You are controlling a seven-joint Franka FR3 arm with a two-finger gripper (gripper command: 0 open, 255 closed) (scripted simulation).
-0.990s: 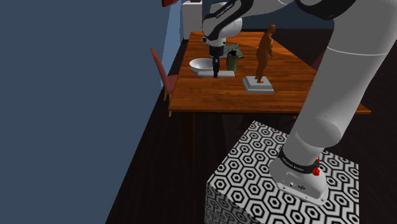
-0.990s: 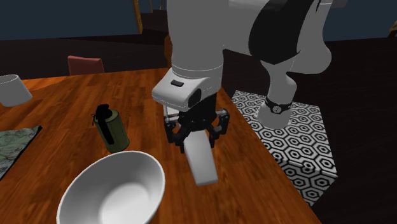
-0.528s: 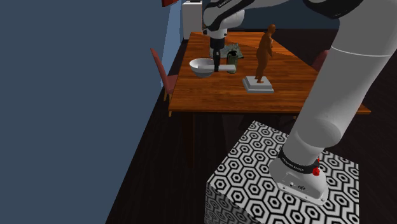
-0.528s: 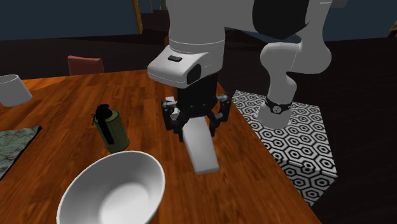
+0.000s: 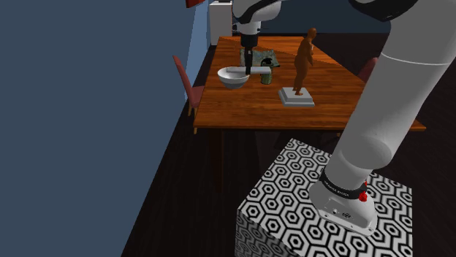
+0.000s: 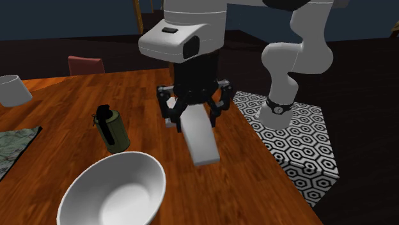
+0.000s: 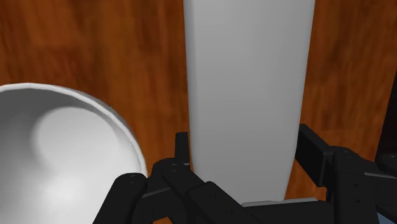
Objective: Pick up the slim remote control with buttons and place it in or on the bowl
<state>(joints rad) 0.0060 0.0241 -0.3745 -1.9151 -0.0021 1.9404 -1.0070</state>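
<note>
The remote control [image 6: 199, 137] is a plain grey slab with no buttons drawn. My gripper [image 6: 193, 116] is shut on it near its middle and holds it level above the wooden table [image 6: 64, 108]. In the wrist view the remote [image 7: 245, 95] runs straight out between the two black fingers [image 7: 181, 149], with the white bowl [image 7: 57, 159] close beside it. The white bowl [image 6: 112, 192] stands on the table to the second exterior view's lower left of the remote. In the shoulder view the gripper [image 5: 249, 67] hangs just to the right of the bowl [image 5: 234, 76] with the remote [image 5: 259, 70] sticking out sideways.
An olive green canister [image 6: 112, 130] stands upright just beyond the bowl. A brown figurine [image 5: 302, 62] on a grey base stands nearer the stand. A patterned mat [image 6: 11, 150] and a white cup [image 6: 13, 89] lie at the table's far side. A red chair [image 5: 188, 84] flanks the table.
The gripper has risen with the remote clasped in it, lifting it off the table nearly straight up. The bowl and canister have not moved.
</note>
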